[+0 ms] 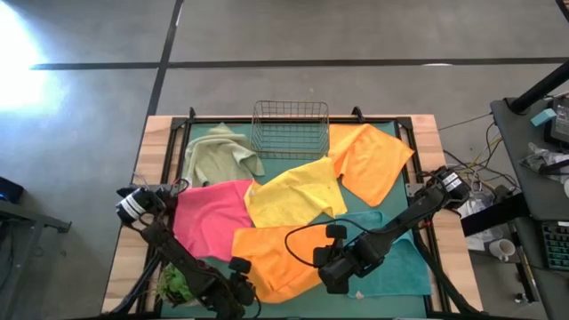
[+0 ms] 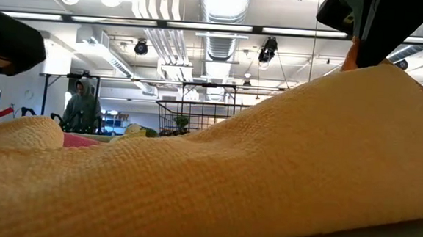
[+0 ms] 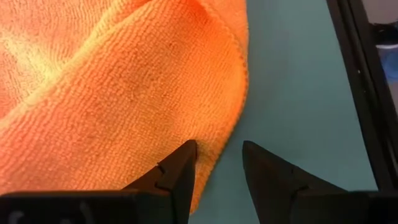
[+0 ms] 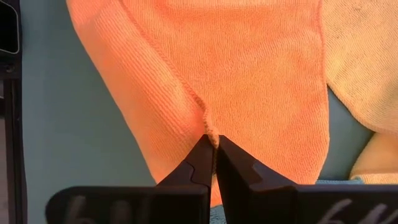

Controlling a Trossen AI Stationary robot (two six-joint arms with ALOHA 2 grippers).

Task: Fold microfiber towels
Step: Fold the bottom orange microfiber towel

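Note:
An orange towel lies crumpled at the table's near middle and fills the low view. My right gripper is shut on it. My left gripper is open at the towel's near-left part. One finger is over the towel's hemmed edge and the other over the mat; I cannot tell whether they touch. A yellow towel, a pink towel, a sage towel, a second orange towel and a teal towel lie spread and overlapping on the mat. My right gripper pinches a raised fold of the orange towel between its two fingertips, coming down on it from above at a slant. A ridge runs away from the pinch. In the low view the towel rises toward the gripper; the rest lies on the table.
A wire basket stands at the far middle. The dark-green mat covers the table inside a black frame. A bright green object lies at the near left corner. A person stands in the room beyond.

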